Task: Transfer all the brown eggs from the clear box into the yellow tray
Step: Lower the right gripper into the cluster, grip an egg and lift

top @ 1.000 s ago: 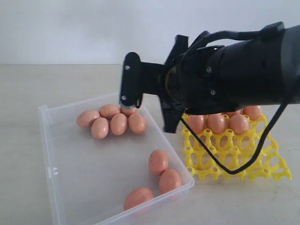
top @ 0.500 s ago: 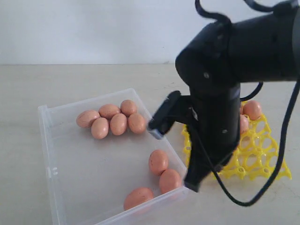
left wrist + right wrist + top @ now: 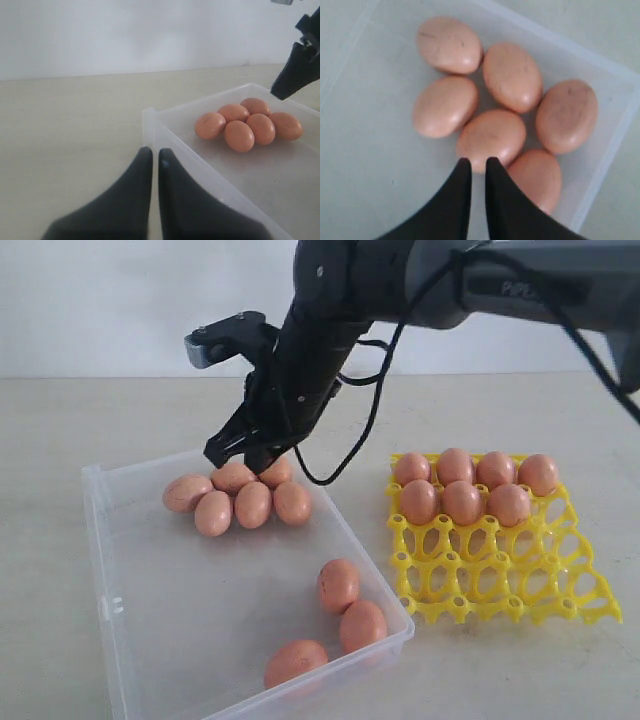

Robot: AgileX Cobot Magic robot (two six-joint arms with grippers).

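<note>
The tabletop (image 3: 80, 420) carries the clear box (image 3: 105, 540), directly below my right hand (image 3: 475, 162), and the yellow tray (image 3: 500, 585), well apart to one side of the hand with seven cups filled. The hand hangs over a six-egg cluster (image 3: 253, 504), narrow and holding nothing. Three more brown eggs (image 3: 338, 585) lie apart from the cluster, farther along the box. Risk: if I descend this narrow, my fingertips would strike the egg (image 3: 491, 139) just beneath them, cracking it or scattering its touching neighbours. I judge the hand must widen first.
</note>
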